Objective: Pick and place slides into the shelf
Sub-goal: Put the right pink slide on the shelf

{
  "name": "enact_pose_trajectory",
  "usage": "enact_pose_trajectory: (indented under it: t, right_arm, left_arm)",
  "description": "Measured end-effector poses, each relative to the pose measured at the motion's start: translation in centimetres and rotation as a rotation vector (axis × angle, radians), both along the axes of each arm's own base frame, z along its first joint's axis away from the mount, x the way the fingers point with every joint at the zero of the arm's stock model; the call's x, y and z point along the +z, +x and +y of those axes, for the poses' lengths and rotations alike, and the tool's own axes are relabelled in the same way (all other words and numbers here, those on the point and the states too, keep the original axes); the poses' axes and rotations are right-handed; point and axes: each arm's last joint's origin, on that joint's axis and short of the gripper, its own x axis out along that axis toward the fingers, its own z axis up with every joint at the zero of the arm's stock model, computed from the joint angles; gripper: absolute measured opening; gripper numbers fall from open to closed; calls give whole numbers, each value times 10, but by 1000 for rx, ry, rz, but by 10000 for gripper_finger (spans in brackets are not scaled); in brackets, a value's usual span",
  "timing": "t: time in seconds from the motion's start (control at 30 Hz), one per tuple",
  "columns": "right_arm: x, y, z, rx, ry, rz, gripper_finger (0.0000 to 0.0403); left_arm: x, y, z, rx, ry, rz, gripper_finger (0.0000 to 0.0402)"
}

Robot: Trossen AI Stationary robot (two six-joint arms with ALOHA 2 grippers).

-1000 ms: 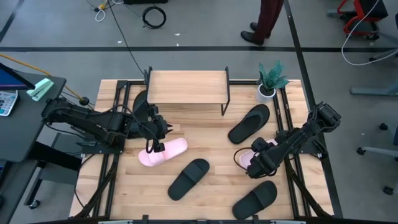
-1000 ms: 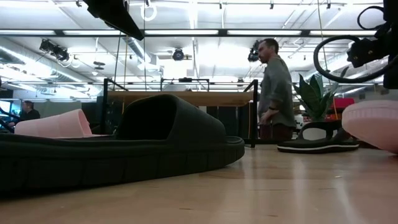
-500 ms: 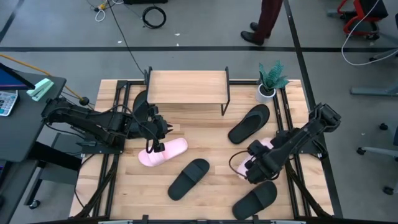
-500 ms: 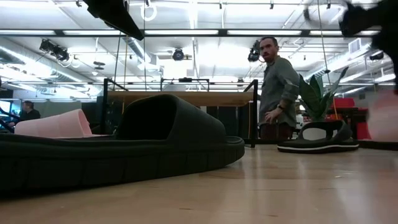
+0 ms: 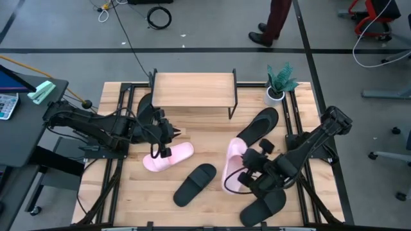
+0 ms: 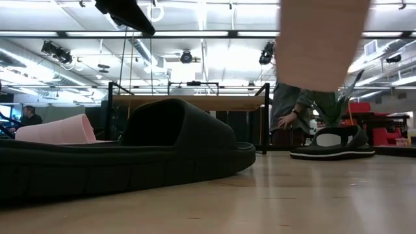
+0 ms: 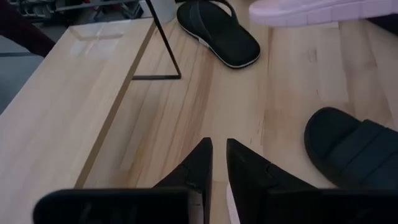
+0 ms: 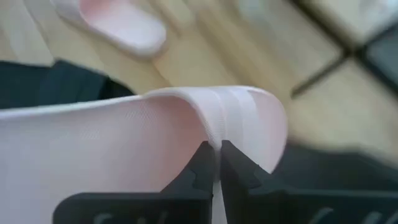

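The right end effector (image 5: 247, 178) is pinching a pink slide (image 5: 232, 163) by its strap above the worktop (image 5: 212, 138) — the left end effector (image 5: 156, 151), fingers nearly together, is holding nothing; the shelf (image 5: 192, 89) is carrying nothing on top.

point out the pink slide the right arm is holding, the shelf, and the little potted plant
pink slide held by the right gripper (image 5: 232, 165), high view, on its sole
shelf (image 5: 192, 89), high view, middle of the wooden plank top
potted plant (image 5: 280, 78), high view, on the green leaves

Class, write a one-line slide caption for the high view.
Right gripper lifts a pink slide by its strap; left gripper holds nothing.
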Motion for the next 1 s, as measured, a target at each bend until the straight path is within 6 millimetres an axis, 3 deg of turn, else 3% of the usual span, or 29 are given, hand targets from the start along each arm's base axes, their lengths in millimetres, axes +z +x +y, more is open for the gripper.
enact_pose_trajectory:
  t: [0.1,0.27,0.57,0.83,1.0]
  right_arm:
    - [9,15,-13,43,-127,-24,11]
    - [21,38,-53,35,-386,45,11]
    - [37,80,-161,-7,-609,267,9]
    - [46,84,-252,19,-587,319,9]
    - [46,74,-292,44,-528,311,9]
  left_arm:
    - [1,1,0,-4,3,-10,55]
    - [4,3,-1,-5,-4,-44,50]
    - [8,6,-1,-30,22,-88,48]
    - [9,6,-1,-31,23,-91,44]
    - [9,6,-1,-30,23,-91,48]
